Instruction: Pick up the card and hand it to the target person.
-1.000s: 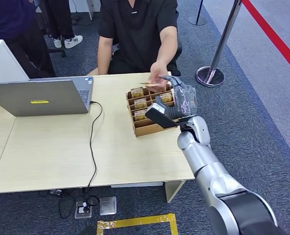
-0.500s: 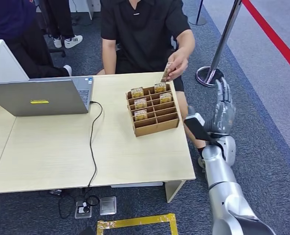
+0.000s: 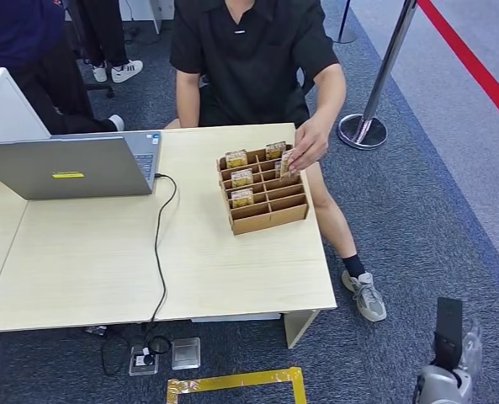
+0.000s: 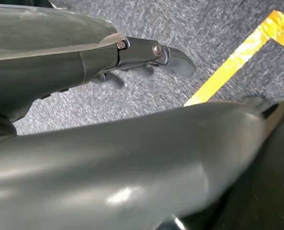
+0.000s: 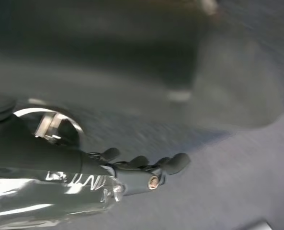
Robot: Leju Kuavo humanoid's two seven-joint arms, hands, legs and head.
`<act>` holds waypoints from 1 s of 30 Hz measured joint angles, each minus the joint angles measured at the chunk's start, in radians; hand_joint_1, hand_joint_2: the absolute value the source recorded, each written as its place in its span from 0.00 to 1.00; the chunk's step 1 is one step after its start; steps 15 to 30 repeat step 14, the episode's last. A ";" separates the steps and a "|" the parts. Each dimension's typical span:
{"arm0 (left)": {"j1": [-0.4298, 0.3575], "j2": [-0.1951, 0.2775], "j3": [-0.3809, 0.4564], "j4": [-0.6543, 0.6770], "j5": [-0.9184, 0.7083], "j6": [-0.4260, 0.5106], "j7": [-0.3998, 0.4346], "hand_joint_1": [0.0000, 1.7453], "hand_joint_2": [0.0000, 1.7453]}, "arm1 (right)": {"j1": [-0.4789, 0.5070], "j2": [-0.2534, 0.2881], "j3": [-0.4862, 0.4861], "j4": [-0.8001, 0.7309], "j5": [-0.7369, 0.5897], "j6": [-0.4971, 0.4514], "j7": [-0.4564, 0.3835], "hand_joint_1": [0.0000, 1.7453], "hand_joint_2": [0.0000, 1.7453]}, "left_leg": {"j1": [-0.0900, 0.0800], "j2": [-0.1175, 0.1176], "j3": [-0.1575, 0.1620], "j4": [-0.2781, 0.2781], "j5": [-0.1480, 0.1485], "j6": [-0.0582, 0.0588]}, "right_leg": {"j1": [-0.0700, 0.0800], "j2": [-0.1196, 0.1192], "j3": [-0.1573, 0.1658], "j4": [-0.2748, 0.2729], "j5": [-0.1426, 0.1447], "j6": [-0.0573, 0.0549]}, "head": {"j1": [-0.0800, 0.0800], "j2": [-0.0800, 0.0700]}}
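Note:
A person in black sits behind the table and holds the card [image 3: 286, 162] in a hand [image 3: 309, 141] at the right cells of the cardboard compartment box [image 3: 278, 217]. Several more cards [image 3: 241, 178] stand in the box's left cells. My right arm [image 3: 443, 383] hangs low at the lower right, well away from the table. Blurred over the grey carpet, my right hand [image 5: 140, 175] has its fingers stretched out and holds nothing. My left hand [image 4: 151, 52] hangs over the carpet with its fingers straight and nothing in them.
An open laptop [image 3: 69, 166] stands at the table's [image 3: 107, 261] left, its black cable [image 3: 161, 244] running off the front edge. A stanchion base [image 3: 361, 130] and a red line lie to the right. Yellow floor tape [image 3: 234, 383] lies in front of the table.
My right arm has dropped from beside the table to low at the lower right. The person has brought the card down from just above the box's far right corner to its right cells.

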 joint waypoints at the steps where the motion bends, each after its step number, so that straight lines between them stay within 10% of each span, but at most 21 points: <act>1: -0.001 0.000 0.001 0.000 0.001 -0.008 -0.003 1.00 0.00 | 0.015 -0.002 -0.003 0.033 0.019 0.033 0.057 1.00 0.00 | 0.000 0.000 0.000 0.000 0.000 0.000 | 0.000 0.000 0.000 0.000 0.000 0.000 | -0.001 0.000; 2: -0.003 0.000 0.002 0.000 0.001 -0.016 -0.006 1.00 0.00 | 0.029 -0.003 -0.004 0.064 0.044 0.071 0.122 1.00 0.00 | 0.000 0.000 0.000 0.000 0.000 0.000 | 0.000 0.000 0.000 0.000 0.000 0.000 | -0.002 0.000; 4: -0.006 0.000 0.002 0.000 0.001 -0.034 -0.010 1.00 0.50 | 0.058 -0.001 0.005 0.116 0.100 0.141 0.246 1.00 0.00 | 0.000 0.000 0.001 -0.001 0.000 0.000 | 0.000 0.000 0.000 0.000 0.000 -0.001 | -0.002 0.000; 6: -0.010 0.000 0.002 0.000 -0.002 -0.045 -0.006 1.00 1.00 | 0.087 0.008 0.022 0.156 0.150 0.193 0.330 1.00 0.50 | 0.000 0.000 0.000 -0.001 0.000 0.000 | 0.000 0.000 0.000 0.000 0.000 -0.001 | -0.001 0.000; 8: -0.016 0.000 0.002 0.000 -0.011 -0.047 0.018 1.00 1.00 | 0.112 0.019 0.042 0.184 0.189 0.232 0.368 1.00 1.00 | 0.000 0.000 0.000 -0.001 0.000 0.000 | 0.000 0.000 0.001 0.000 0.000 -0.001 | -0.001 0.000; 30: -0.017 0.002 -0.022 0.000 -0.009 -0.067 0.072 1.00 1.00 | 0.145 0.058 0.158 0.224 0.254 0.293 0.409 1.00 1.00 | 0.000 0.001 0.002 0.000 0.000 0.000 | 0.000 0.001 0.001 0.000 0.000 -0.001 | 0.000 0.000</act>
